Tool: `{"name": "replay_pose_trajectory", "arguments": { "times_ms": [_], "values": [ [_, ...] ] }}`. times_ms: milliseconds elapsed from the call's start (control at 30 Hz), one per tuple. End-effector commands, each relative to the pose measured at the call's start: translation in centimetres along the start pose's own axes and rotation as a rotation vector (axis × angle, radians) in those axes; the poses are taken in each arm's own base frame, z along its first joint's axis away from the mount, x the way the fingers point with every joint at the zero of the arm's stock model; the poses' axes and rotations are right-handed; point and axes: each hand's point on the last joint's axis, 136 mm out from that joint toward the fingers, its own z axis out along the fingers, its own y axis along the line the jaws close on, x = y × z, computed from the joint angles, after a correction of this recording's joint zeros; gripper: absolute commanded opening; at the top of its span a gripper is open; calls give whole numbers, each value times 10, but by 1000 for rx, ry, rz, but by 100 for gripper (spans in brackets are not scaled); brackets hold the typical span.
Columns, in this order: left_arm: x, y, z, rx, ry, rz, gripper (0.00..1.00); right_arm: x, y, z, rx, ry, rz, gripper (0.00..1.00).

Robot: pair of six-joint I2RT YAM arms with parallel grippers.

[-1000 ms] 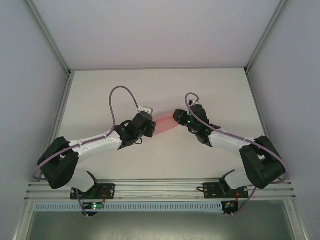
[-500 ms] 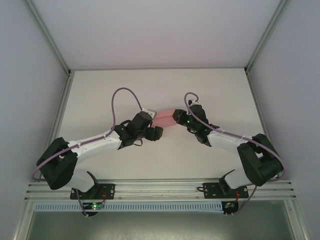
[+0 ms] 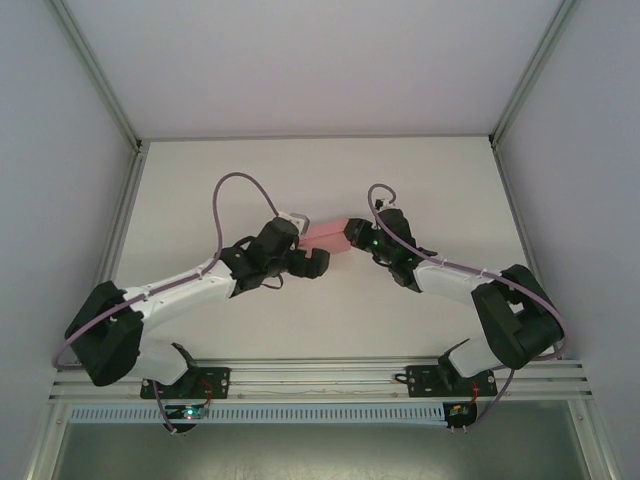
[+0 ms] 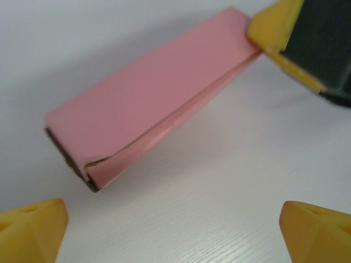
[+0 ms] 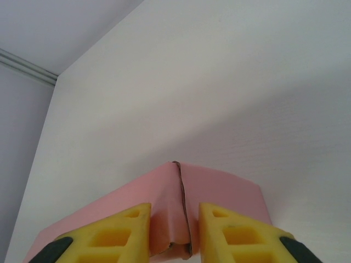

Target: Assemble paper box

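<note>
The paper box is a small pink folded box hanging just above the table between the two arms. My right gripper is shut on its right end. In the right wrist view its yellow pads pinch the paper box on either side of a seam. My left gripper stands wide open at the box's left end without touching it. In the left wrist view the paper box slants above the table, its near end showing folded flaps, while the left gripper holds nothing.
The white table is bordered by grey walls and an aluminium rail at the near edge. The right gripper's yellow pad shows at the box's far end in the left wrist view.
My left gripper has opened wide and let go of the box's left end. The box has shifted slightly back, carried by the right gripper alone.
</note>
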Motion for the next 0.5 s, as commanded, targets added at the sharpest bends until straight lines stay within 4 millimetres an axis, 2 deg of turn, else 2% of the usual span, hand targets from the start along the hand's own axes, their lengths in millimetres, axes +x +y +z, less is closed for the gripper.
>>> {"name": "replay_pose_trajectory", "arguments": {
  "times_ms": [0, 133, 233, 467],
  "values": [
    [-12, 22, -6, -52, -6, -201, 100, 91, -82, -8, 281, 284, 21, 21],
    [-11, 45, 9, -22, 4, -388, 100, 94, -79, -7, 272, 278, 17, 19],
    [-12, 45, 17, 65, -17, -459, 100, 97, -80, -7, 278, 272, 15, 17],
    [-8, 50, 9, 85, -83, -457, 99, 101, -82, -5, 283, 272, 25, 14]
  ]
}}
